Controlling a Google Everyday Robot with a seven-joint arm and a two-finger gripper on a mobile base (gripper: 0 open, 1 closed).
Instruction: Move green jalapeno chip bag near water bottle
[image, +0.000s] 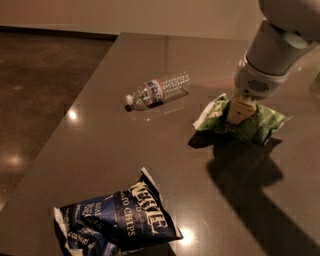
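The green jalapeno chip bag (260, 125) is crumpled, with a white crimped end pointing left, and hangs slightly above the dark table at the right, casting a shadow below it. My gripper (236, 119) comes down from the upper right and is shut on the middle of the bag. The water bottle (160, 90) lies on its side at the table's middle, its white cap pointing left, a short way to the left of the bag and apart from it.
A larger dark blue chip bag (117, 220) lies near the front edge of the table (100, 145). The table's left edge runs diagonally, with the brown floor (40, 75) beyond it.
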